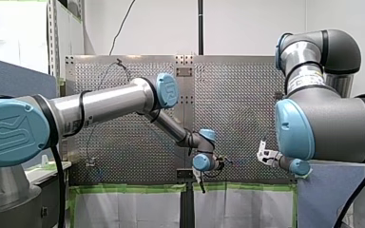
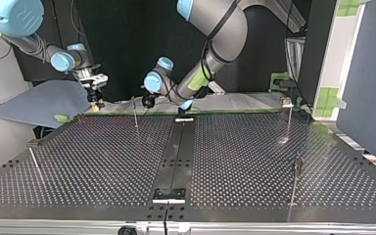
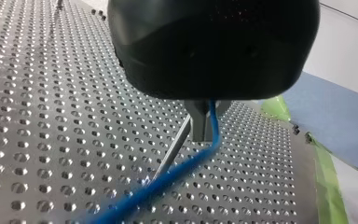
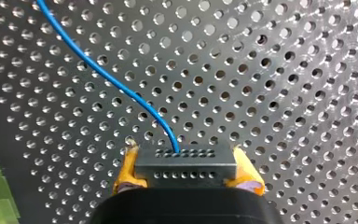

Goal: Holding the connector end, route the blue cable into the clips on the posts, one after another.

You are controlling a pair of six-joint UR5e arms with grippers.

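Observation:
The blue cable runs out of a dark connector block, and my right gripper is shut on that block between its yellow pads. In the left wrist view my left gripper has its metal fingers shut on the blue cable, which trails away low over the perforated plate. A thin post leans right beside those fingers. In the top view my right gripper hangs at the far left edge of the plate and my left gripper is by a post.
More thin posts stand on the perforated plate: one at the top view's right rear, one at the right front, one at the left. A blue-grey board lies beyond the plate, with green tape along its edge.

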